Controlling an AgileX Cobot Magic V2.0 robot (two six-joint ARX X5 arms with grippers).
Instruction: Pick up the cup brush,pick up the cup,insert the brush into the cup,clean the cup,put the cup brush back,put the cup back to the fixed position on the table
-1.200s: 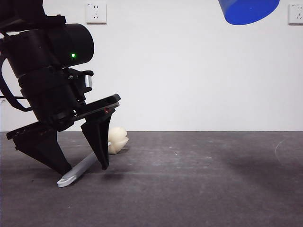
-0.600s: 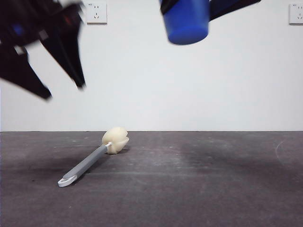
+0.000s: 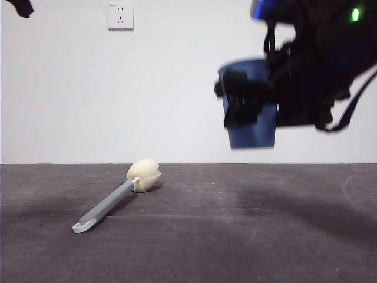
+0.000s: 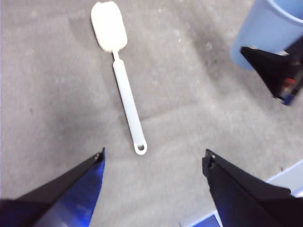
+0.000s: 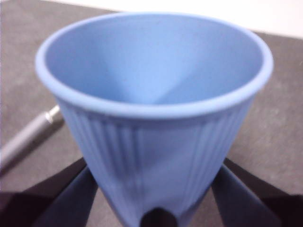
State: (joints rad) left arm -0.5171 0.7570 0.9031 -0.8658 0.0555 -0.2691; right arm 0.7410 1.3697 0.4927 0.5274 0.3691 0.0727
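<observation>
Right tool [image 3: 250, 109] hangs in the air at upper right of the front view, well above the tabletop [image 3: 235, 236], jaws clamped on either side of the cup [image 3: 250, 121], which it holds upright; dark arm body behind it, green LED lit. Left tool [image 4: 154, 161] raised high, jaws spread wide with nothing between them, pointing down; only a black tip shows at front view's top left corner.

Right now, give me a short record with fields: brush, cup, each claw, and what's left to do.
brush: cup brush lying flat on the table, nothing touching it
cup: blue cup upright, in the air above the table
right claw: right claw shut on the cup
left claw: left claw open, above the brush
remaining: put cup back
</observation>
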